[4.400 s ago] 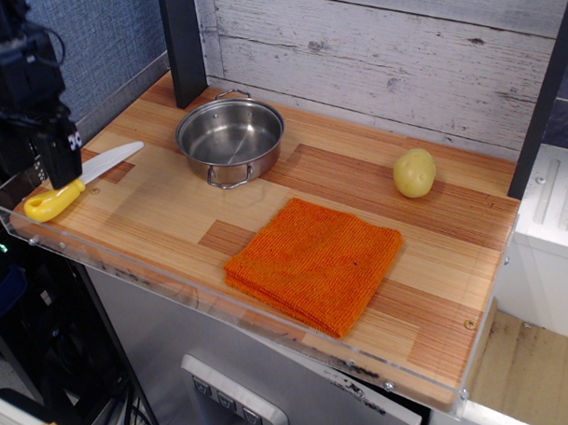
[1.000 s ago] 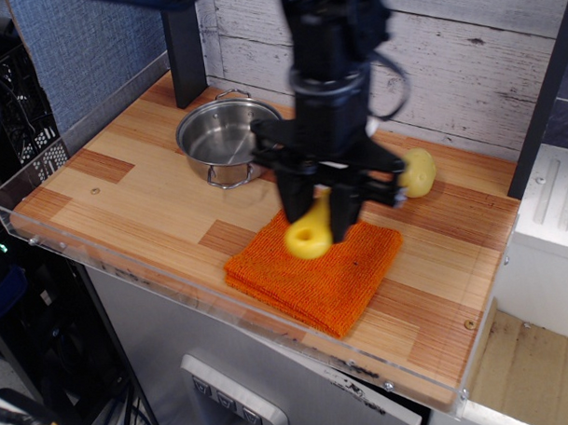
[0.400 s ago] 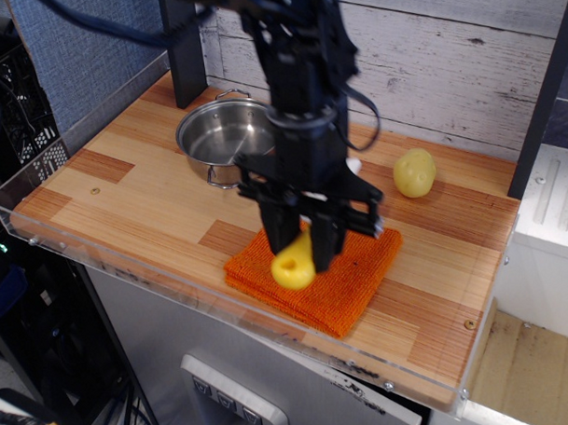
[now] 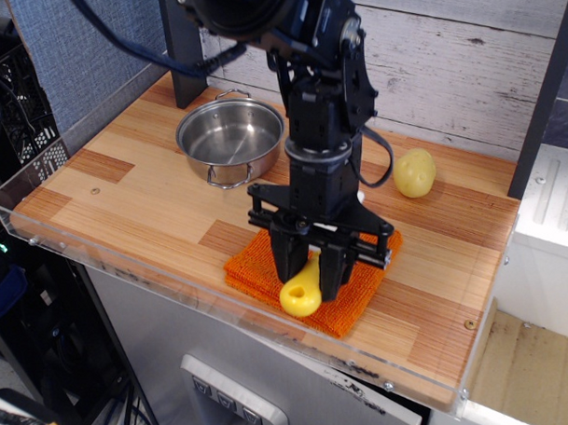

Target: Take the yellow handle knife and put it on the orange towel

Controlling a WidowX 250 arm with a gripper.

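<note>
Fingers [image 4: 287,259] — two dark prongs pointing downward, closed narrowly on the yellow handle knife [image 4: 302,293]. Only the chunky yellow handle showed, its holed end lowest and facing the camera; the blade was hidden behind the fingers, so its angle could not be told.

Gripper [image 4: 309,275] — black, hung from a bulky black arm that descended from the upper left of the view, with a dark cable looping at its right side. It stood directly over the near part of the orange towel [image 4: 361,289].

Orange towel — folded ribbed cloth, lying flat near the front edge of the table, largely covered from view by the gripper. The handle's end appeared to be at or just above the cloth's near edge; contact could not be judged from this angle.

Steel pot [image 4: 230,137] — empty, two loop handles, upright at the back left, well apart from the towel.

Potato [image 4: 414,172] — round, yellowish, at the back right, near the plank wall.

Table [image 4: 125,195] — wooden butcher-block top with a clear plastic lip along its front and left edges.
</note>
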